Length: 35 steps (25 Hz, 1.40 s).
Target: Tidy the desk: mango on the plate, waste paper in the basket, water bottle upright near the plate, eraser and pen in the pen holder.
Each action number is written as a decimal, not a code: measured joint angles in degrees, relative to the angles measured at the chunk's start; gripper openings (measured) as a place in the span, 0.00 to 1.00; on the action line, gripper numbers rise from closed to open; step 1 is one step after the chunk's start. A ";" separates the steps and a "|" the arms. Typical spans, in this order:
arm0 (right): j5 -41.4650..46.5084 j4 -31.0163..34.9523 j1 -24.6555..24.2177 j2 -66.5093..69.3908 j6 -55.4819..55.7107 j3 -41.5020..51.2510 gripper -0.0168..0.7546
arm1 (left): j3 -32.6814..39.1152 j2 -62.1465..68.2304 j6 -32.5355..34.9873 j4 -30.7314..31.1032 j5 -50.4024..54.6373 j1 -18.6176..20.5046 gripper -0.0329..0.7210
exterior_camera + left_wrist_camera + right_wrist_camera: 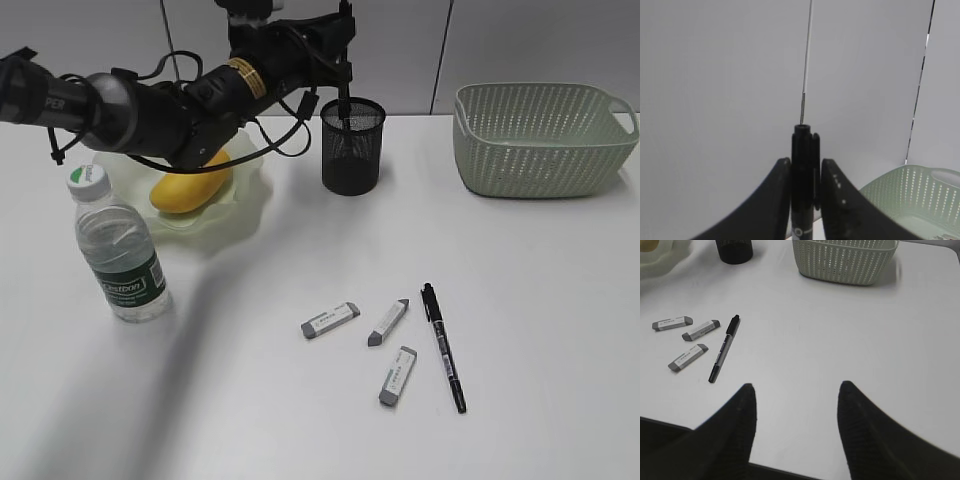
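While the left gripper (pixel 345 62) hangs over the pen holder (pixel 352 146), its jaws are clamped on a black pen (pixel 803 185) held upright, the lower end of the pen reaching down into the mesh cup in the exterior view. Whether anything else sits inside the holder cannot be told through the mesh. Left of it, the mango (pixel 191 186) lies in the pale green plate (pixel 250 205), partly behind the left arm. The water bottle (pixel 117 247) stands upright on the desk (pixel 300 420) just in front of the plate, white cap on top. At the back right, the basket (pixel 544 138) stands well apart from the holder; what it contains is hidden from the exterior camera, and the left wrist view shows only part of its interior.

Near the middle of the desk lie three grey-ended erasers (pixel 330 320), (pixel 388 322), (pixel 398 376), close together but not touching, with a second black pen (pixel 443 346) lying flat just to their right. The right gripper (pixel 796 405) hovers above bare tabletop nearer the desk edge, its jaws spread wide with nothing between them.
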 joint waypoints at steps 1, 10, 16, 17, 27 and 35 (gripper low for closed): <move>0.00 0.00 0.00 0.00 0.00 0.00 0.57 | 0.00 0.00 0.00 0.00 0.00 0.00 0.26; 0.00 0.00 0.00 0.00 0.00 0.00 0.57 | -0.18 0.00 0.00 -0.06 -0.30 0.00 0.57; 0.00 0.00 0.00 0.00 0.00 0.00 0.57 | -0.18 -6.07 -6.86 5.80 8.24 -0.06 0.55; 0.00 0.00 0.00 0.00 0.00 0.00 0.57 | -0.18 -8.93 -9.73 8.91 13.96 -0.12 0.52; 0.00 0.00 0.00 0.00 0.00 0.00 0.57 | 17.87 -40.44 -5.57 6.30 70.72 -5.76 0.37; 0.00 0.00 0.00 0.00 0.00 0.00 0.57 | 42.15 -77.57 19.18 -25.08 96.27 -5.97 0.45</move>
